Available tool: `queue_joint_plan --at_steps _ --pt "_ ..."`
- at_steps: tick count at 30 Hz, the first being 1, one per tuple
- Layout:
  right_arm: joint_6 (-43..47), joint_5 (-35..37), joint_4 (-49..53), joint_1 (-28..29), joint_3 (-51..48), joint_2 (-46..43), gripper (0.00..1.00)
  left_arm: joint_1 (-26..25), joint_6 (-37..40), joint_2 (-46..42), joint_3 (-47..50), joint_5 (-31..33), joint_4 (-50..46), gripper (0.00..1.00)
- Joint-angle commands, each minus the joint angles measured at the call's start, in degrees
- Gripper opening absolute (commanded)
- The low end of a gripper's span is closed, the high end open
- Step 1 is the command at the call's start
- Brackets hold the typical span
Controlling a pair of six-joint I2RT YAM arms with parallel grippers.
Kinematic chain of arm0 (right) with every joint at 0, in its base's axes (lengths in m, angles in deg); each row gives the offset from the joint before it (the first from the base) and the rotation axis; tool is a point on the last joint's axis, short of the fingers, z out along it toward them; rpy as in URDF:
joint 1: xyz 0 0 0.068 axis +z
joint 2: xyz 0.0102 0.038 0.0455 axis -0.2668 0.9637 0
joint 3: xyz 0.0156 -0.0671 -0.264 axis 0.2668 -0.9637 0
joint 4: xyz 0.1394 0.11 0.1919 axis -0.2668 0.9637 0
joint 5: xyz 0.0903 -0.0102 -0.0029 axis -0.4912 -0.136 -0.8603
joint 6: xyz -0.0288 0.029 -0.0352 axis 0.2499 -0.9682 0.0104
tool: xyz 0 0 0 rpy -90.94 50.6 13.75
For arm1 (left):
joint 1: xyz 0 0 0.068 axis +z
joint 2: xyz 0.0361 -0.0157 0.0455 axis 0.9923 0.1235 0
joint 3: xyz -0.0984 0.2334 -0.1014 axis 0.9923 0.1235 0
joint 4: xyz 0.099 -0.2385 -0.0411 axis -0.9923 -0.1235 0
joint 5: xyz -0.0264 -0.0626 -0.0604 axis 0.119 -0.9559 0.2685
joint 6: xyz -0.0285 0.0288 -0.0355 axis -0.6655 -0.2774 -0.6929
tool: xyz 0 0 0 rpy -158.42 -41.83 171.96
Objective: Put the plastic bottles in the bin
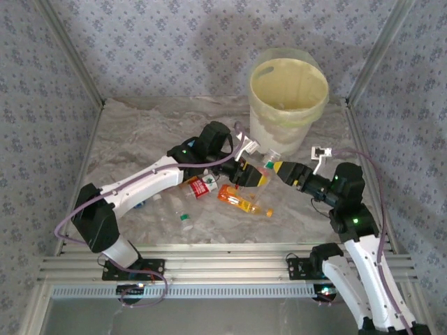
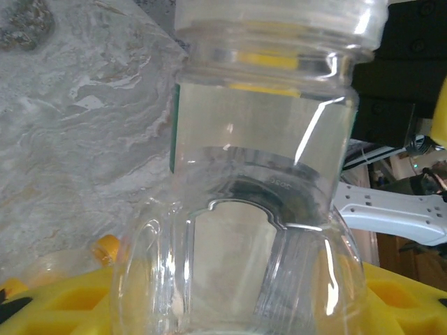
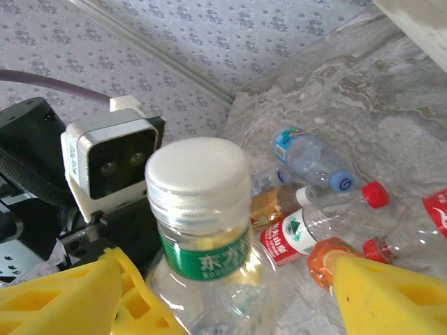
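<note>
Marble table (image 1: 140, 132), lined bin (image 1: 269, 129), left end effector (image 1: 256, 174) clenching bottle (image 3: 202, 269), right end effector (image 1: 276, 168) spread

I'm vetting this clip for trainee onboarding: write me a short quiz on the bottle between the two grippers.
1. True or false: the cap of the green-labelled bottle between the grippers is red.
2. The left gripper is: A) wide open, B) shut on that bottle, C) shut on nothing.
3. In a word, how do the jaws of the right gripper stand?
Key: 1 false, the cap is white. 2 B. 3 open, one finger on each side of the bottle.
</note>
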Motion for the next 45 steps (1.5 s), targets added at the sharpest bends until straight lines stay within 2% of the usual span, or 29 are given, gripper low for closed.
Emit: queue_joint_plan --at_steps 1,8,12,20,25,28,32,36,40,45 --pt "0.65 2.92 -3.68 2.98 3.03 2.06 0.81 0.19 -2.94 0.13 0.00 -3.30 3.58 0.39" --pt "1.23 5.90 -7.71 7.35 4.15 7.31 0.79 0.04 -2.37 -0.66 0.36 -3.59 3.49 0.39" --pt "2.19 6.42 -7.93 8.25 5.52 9.50 0.65 -0.04 -1.94 -0.28 0.37 -3.44 3.16 0.39" --pt "4.16 7.92 -5.27 8.40 7.34 10.25 0.45 -0.05 0.45 0.08 0.19 -2.28 1.27 0.40" --pt "4.76 8.53 -4.02 8.34 8.01 10.41 0.37 -0.01 0.29 -0.60 0.36 -2.19 1.75 0.50" --pt "5.51 9.34 -2.61 8.36 8.76 10.39 0.36 0.07 0.22 -1.31 0.53 -1.86 2.21 0.76" --pt "9.16 12.93 2.95 8.10 12.62 10.35 0.37 0.47 2.50 -3.21 0.72 -1.16 1.74 0.99" --pt "16.28 19.43 11.65 7.79 18.49 10.61 0.37 1.49 3.77 -7.11 2.21 2.49 3.02 1.00" --pt "20.07 25.13 16.06 6.85 24.22 11.57 0.37 2.45 6.56 -11.20 4.41 5.64 4.50 1.00" --pt "27.19 36.25 18.16 6.77 33.65 15.40 0.37 2.89 7.38 -18.17 11.60 12.32 13.38 1.00"
